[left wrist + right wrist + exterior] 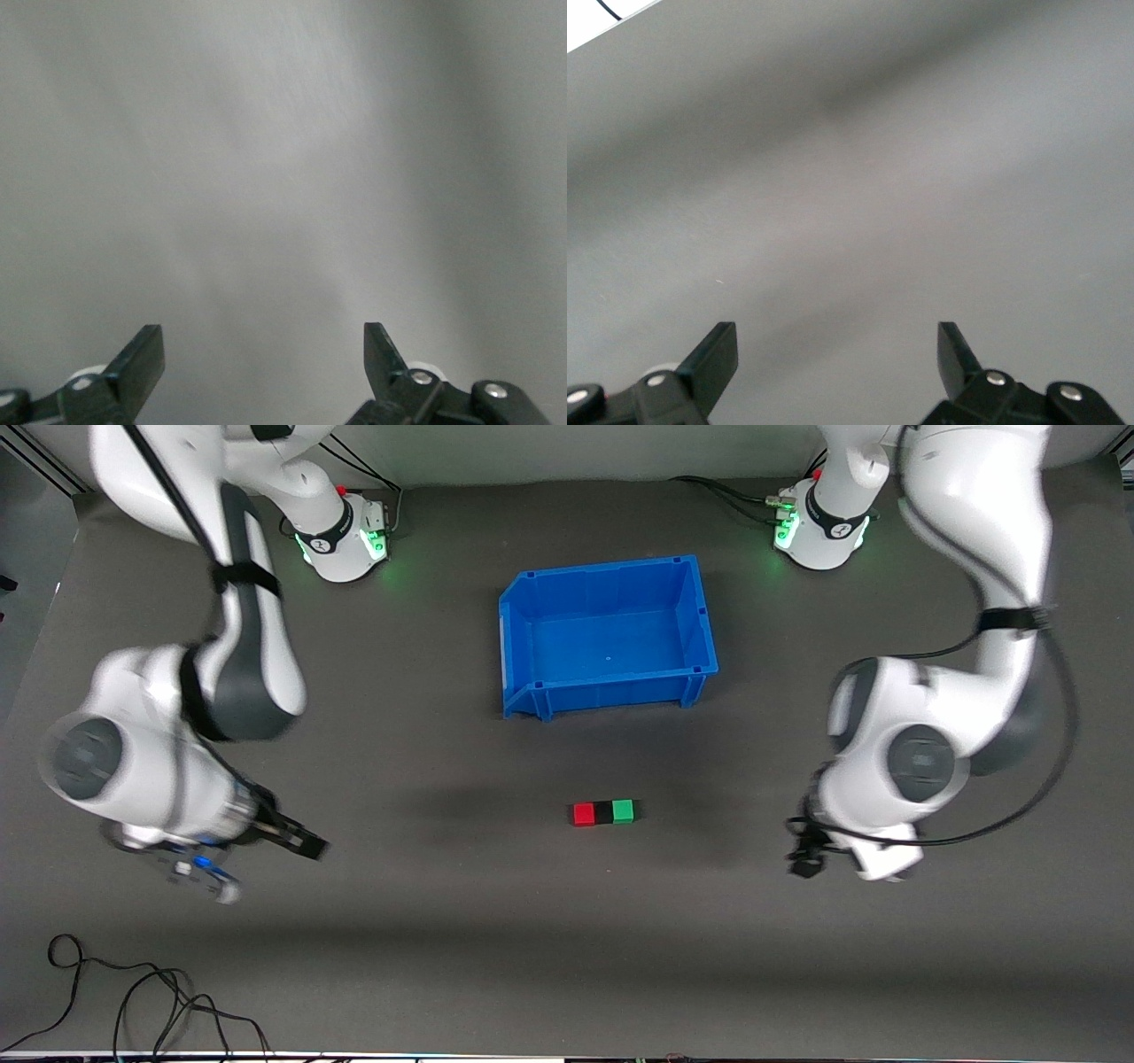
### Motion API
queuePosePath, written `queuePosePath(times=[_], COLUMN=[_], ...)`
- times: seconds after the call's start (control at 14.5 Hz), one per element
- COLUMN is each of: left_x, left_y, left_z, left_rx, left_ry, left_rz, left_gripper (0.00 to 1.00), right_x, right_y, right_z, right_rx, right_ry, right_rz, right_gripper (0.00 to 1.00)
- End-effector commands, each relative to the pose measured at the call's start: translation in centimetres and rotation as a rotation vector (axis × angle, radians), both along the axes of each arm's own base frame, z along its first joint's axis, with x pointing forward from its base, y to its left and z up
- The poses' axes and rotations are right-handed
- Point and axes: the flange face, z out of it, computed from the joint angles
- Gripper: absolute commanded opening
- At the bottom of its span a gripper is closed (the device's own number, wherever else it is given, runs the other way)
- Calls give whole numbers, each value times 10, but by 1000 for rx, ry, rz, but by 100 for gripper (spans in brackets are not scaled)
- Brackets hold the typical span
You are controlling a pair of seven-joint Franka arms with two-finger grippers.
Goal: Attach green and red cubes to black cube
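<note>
The red cube point(583, 813), the black cube point(603, 812) and the green cube point(624, 810) lie touching in one row on the grey mat, the black one in the middle. The row is nearer to the front camera than the blue bin. My left gripper point(803, 861) is open and empty above the mat, well off toward the left arm's end from the green cube. My right gripper point(308, 844) is open and empty above the mat, well off toward the right arm's end from the red cube. The left wrist view point(264, 341) and the right wrist view point(837, 336) show only bare mat between the open fingers.
An empty blue bin point(611, 689) stands on the mat between the robot bases and the cube row. Loose black cables point(133, 1001) lie at the mat's front edge toward the right arm's end.
</note>
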Motion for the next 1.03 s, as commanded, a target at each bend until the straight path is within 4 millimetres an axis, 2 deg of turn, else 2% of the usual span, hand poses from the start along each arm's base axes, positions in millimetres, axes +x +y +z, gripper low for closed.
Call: queuePosePath(times=[0.0, 0.14, 0.21, 0.34, 0.48, 0.69, 0.76, 0.96], left_x=[-13, -24, -32, -42, -49, -53, -54, -63], left_y=[62, 115, 133, 155, 158, 164, 164, 172], left_z=[37, 61, 70, 85, 106, 130, 137, 165], left_rx=[-19, -44, -71, -90, -95, -87, -80, -9], left_ry=[23, 17, 12, 31, 27, 13, 3, -3], left_rz=[-188, -366, -452, -598, -776, -1049, -1073, -1098], left_gripper=[100, 100, 100, 100, 100, 100, 100, 100], right_x=[-45, -61, -68, -78, -90, -99, -100, -105], right_y=[-36, -53, -60, -78, -109, -124, -131, -134], right_z=[43, 73, 86, 107, 120, 127, 129, 135], right_rx=[-17, -43, -48, -37, -30, -16, -15, -9], right_ry=[-8, -38, -53, -82, -90, -68, -68, -61], right_rz=[138, 241, 301, 359, 377, 434, 442, 464], right_gripper=[100, 100, 100, 100, 100, 100, 100, 100])
